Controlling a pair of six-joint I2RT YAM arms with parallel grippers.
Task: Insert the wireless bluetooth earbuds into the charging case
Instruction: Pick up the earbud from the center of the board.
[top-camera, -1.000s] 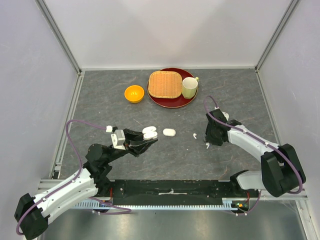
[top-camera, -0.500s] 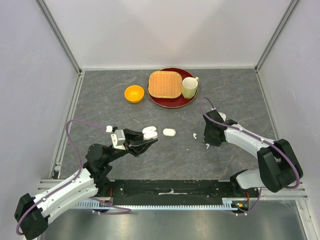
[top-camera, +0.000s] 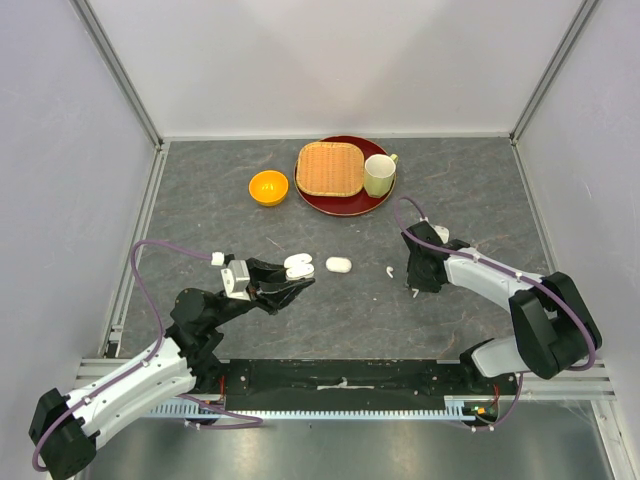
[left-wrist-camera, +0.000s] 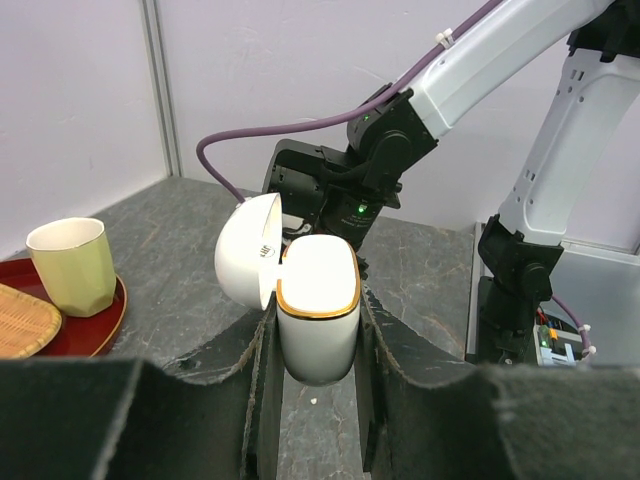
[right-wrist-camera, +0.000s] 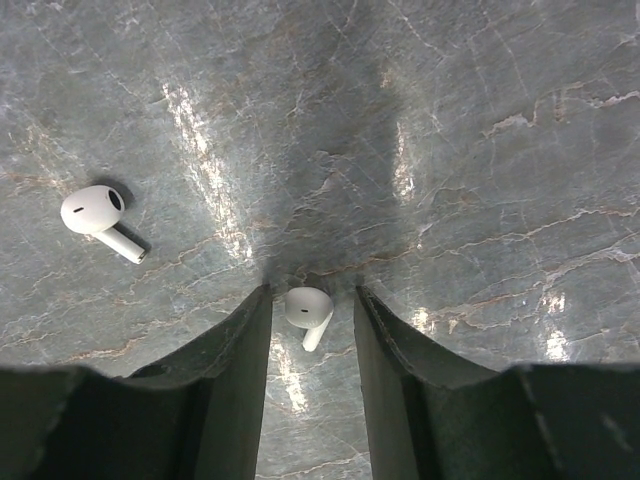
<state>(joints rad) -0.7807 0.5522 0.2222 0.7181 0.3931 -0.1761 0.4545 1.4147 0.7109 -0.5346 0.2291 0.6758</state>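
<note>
charging case (left-wrist-camera: 318, 300): white, gold-rimmed, lid open, upright | earbuds (right-wrist-camera: 308, 310): two, white, lying apart outside case

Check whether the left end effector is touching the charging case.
Touching. The left wrist view shows the left end effector fingers clamped against the charging case.

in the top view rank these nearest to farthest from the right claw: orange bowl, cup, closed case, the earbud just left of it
1. earbud, just left of the right claw
2. closed case, farther left, mid table
3. cup, at the back
4. bowl, back left
</note>
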